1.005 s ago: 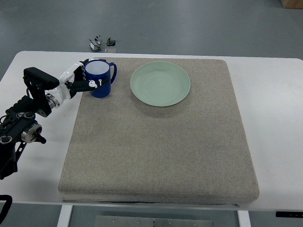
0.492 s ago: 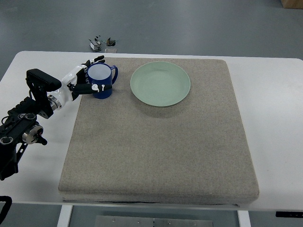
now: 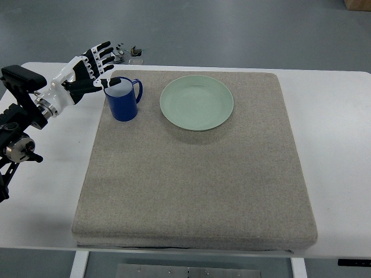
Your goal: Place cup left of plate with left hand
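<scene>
Left hand [image 3: 87, 69]: fingers spread, holding nothing, raised just left of the cup.
Cup [image 3: 123, 98]: blue, upright on the mat [image 3: 191, 185], left of the plate [image 3: 196, 102].
Writing: none readable.

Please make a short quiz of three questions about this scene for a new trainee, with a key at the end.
1. True or false: the left hand is grasping the blue cup.
2. On which side of the green plate does the cup stand? A) left B) right C) on top of it
3. Fill in: the cup and the plate both rest on the grey ___.

Key: 1 false, the fingers are spread and hold nothing. 2 A. 3 mat.
</scene>
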You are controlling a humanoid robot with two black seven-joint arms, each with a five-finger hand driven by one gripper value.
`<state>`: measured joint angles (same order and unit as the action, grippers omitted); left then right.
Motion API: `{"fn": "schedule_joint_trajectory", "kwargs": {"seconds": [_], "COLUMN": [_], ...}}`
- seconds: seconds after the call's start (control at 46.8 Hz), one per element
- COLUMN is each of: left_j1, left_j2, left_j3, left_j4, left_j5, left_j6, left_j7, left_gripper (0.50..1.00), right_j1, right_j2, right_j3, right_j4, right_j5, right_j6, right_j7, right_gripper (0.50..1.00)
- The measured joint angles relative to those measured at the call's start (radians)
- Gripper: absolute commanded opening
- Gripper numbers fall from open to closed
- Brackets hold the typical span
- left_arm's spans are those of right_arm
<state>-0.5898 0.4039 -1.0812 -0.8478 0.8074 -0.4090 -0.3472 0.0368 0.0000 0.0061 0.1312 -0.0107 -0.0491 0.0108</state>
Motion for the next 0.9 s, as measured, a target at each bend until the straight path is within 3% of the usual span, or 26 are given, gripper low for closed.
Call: {"fn": "schedule_joint_trajectory", "kwargs": {"seconds": [0.214,0.449,0.77,0.898], "left_j1": [-0.069,-0.161,-0.189,-0.189], "left_j2": [0.048,0.061,0.062,0.062], "left_j3": [0.003,0.004,0.002,0.002], "left_j4": [0.029,0.154,0.207,0.208], "left_j5": [-0.153,-0.306,-0.651,-0.720], "left_j6": [-0.068,-0.197,-0.202,-0.202], "left_j7": [0.129,0.267,0.521,0.575], "left_gripper": [0.994,0.994,0.996,0.996], "right_j1": [0.000,0.000,0.000,0.000], "right_j2": [0.000,0.000,0.000,0.000], "right_j3": [0.000,0.000,0.000,0.000], "right_j4": [0.000,0.000,0.000,0.000], "right_j5": [0.000,0.000,0.000,0.000], "right_j6": [0.000,0.000,0.000,0.000], "right_j7": [0.000,0.000,0.000,0.000], "right_gripper": [0.934,0.934,0.934,0.934]}}
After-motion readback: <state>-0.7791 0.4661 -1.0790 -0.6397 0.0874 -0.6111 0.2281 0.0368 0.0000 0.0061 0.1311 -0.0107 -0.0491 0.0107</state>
